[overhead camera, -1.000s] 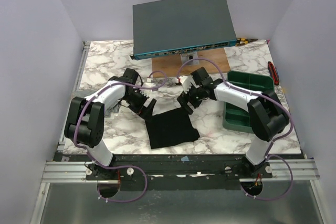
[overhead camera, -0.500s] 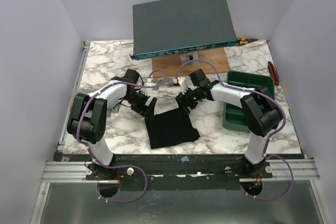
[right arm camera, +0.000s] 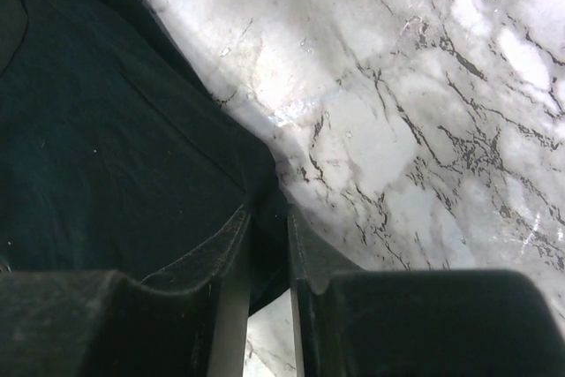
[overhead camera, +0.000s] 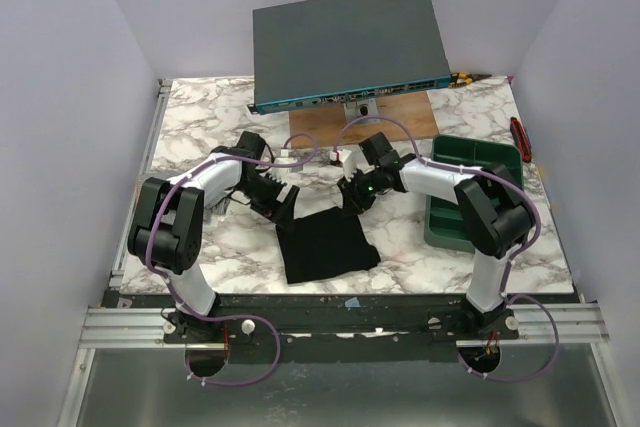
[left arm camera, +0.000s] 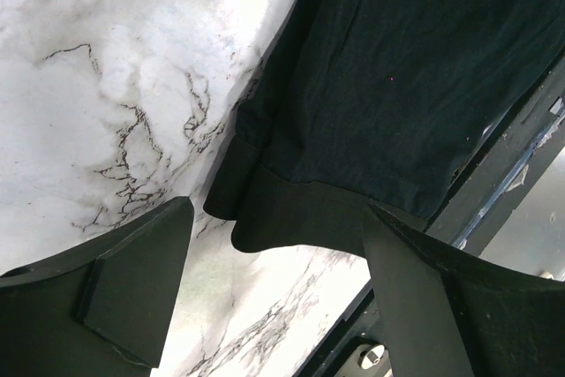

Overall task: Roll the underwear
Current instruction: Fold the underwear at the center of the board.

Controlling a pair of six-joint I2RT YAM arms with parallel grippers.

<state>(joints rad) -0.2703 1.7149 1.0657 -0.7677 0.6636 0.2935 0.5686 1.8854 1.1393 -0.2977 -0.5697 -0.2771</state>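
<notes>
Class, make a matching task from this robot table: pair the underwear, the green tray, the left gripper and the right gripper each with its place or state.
1. underwear
2. green tray
3. left gripper
4. right gripper

A. wide open over a fabric corner
B. closed, pinching black fabric
C. lying flat near the table's front edge
D. at the table's right side

Pairs: 1-C, 2-D, 3-A, 4-B

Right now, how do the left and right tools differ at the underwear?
Left tool: wide open, straddling a corner of the black underwear; right tool: nearly shut, pinching its edge. Left tool works the far-left corner, right tool the far-right. Both hang low over the marble table.
</notes>
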